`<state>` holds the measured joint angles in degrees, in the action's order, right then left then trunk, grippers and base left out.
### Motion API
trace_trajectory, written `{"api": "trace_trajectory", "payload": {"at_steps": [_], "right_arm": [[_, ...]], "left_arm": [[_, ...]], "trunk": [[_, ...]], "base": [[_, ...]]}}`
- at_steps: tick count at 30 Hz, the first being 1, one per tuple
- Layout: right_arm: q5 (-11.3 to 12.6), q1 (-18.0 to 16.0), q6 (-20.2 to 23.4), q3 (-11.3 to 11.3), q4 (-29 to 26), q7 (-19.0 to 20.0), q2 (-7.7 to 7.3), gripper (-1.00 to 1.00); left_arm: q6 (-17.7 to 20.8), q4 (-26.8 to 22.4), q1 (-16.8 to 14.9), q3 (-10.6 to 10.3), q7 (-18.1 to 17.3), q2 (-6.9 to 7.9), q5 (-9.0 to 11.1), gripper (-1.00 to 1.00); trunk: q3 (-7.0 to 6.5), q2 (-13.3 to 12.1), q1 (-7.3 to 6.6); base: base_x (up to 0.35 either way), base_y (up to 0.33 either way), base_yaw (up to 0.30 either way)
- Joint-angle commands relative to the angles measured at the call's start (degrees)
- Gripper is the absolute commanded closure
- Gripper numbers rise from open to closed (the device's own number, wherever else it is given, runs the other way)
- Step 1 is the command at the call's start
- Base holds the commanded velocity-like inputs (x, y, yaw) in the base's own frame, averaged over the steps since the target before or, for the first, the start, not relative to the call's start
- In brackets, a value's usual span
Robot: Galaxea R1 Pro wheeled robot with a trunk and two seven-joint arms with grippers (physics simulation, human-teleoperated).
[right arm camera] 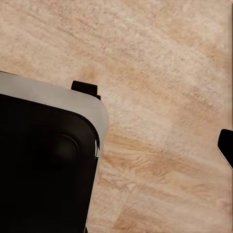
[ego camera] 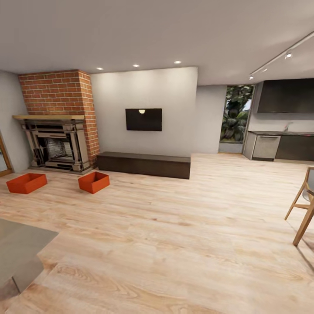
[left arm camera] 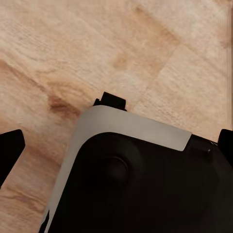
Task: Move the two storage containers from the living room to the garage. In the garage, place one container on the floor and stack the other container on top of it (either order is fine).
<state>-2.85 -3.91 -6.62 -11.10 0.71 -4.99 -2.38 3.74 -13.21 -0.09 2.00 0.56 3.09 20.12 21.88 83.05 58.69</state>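
Two red-orange storage containers sit apart on the living room's light wood-plank flooring (ego camera: 174,226), far ahead to the left. One container (ego camera: 27,182) lies before the fireplace; the other container (ego camera: 93,182) is near the brick chimney's (ego camera: 61,93) corner. Both are lidless and look empty. The garage and its floor are out of view. My left gripper (left arm camera: 116,145) hangs open over the planks above my own dark base (left arm camera: 141,184), its fingertips (left arm camera: 9,150) at the picture's edges. My right gripper (right arm camera: 116,145) is also open, with one fingertip (right arm camera: 226,145) showing; it holds nothing.
A long dark brown chest (ego camera: 144,164) stands along the back wall under a wall screen (ego camera: 143,119). The light wood fireplace mantel (ego camera: 56,146) is at left. A grey slab (ego camera: 22,253) lies near left, a wooden chair (ego camera: 303,205) at right, kitchen counters (ego camera: 281,146) beyond.
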Motion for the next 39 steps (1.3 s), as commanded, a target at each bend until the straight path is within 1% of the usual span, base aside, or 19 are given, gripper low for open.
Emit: {"api": "trace_trajectory", "payload": {"at_steps": [1, 17, 39], "right_arm": [[-0.31, -0.05, -0.15, -0.24, 0.08, -0.26, 0.01, -1.00], [-0.24, -0.05, -0.15, -0.15, 0.08, -0.28, 0.01, -1.00], [-0.84, -0.05, -0.09, -0.25, 0.08, -0.49, -0.08, -1.00]], "left_arm": [[0.39, -0.15, 0.00, 0.20, 0.04, -0.01, 0.19, -1.00], [0.43, -0.15, 0.00, 0.20, 0.04, -0.01, 0.19, -1.00], [0.47, -0.10, 0.00, 0.20, 0.01, -0.01, 0.19, -1.00]], "trunk": [[0.07, 0.03, 0.03], [0.07, 0.03, 0.03], [0.07, 0.03, 0.03]], "base": [[0.324, 0.000, 0.000], [0.324, 0.000, 0.000], [0.324, 0.000, 0.000]]}}
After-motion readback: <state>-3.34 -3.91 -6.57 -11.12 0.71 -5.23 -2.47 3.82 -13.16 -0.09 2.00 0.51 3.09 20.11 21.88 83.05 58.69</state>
